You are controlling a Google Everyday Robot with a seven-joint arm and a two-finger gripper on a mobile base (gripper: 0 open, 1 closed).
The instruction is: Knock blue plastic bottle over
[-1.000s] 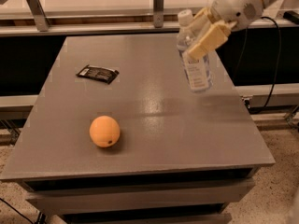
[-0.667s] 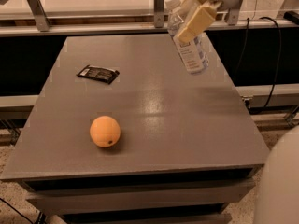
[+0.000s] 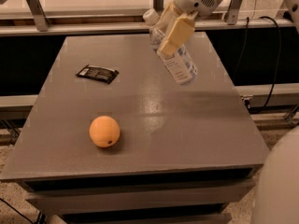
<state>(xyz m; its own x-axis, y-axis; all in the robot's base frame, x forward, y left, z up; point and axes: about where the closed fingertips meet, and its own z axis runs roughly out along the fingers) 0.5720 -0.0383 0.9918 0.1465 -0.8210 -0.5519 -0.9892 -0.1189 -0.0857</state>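
The blue plastic bottle (image 3: 177, 62) is clear with a white cap and a pale label. It leans far over, cap toward the upper left, base toward the lower right, over the back right part of the grey table (image 3: 187, 129). My gripper (image 3: 174, 29) comes down from the top and is shut on the bottle's upper half, one cream fingertip (image 3: 175, 34) across its front. The bottle's base hangs clear of the table.
An orange (image 3: 104, 131) lies on the table's front left. A dark snack packet (image 3: 97, 73) lies flat at the left back. A metal rail runs behind the table. A cable hangs at the right. A white part of the robot (image 3: 278, 185) fills the lower right corner.
The gripper and the bottle have moved left, and the bottle has tipped from nearly upright to a steep lean. The orange and the packet have not moved.
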